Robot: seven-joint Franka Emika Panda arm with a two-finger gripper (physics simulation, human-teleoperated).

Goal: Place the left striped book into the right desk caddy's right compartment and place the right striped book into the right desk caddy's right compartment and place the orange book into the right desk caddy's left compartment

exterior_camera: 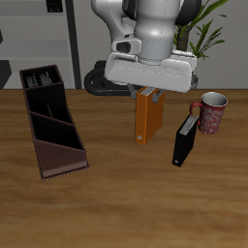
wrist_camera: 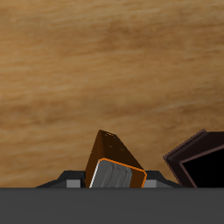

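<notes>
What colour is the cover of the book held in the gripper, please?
Plain orange: the orange book, shown best in the exterior view.

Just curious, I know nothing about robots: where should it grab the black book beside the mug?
Probably the black book by its top edge, coming from above: it stands on end, thin across, tilted toward the mug, which blocks that side.

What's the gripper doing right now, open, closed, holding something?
Gripper: closed on the orange book, holding it upright above the table.
</notes>
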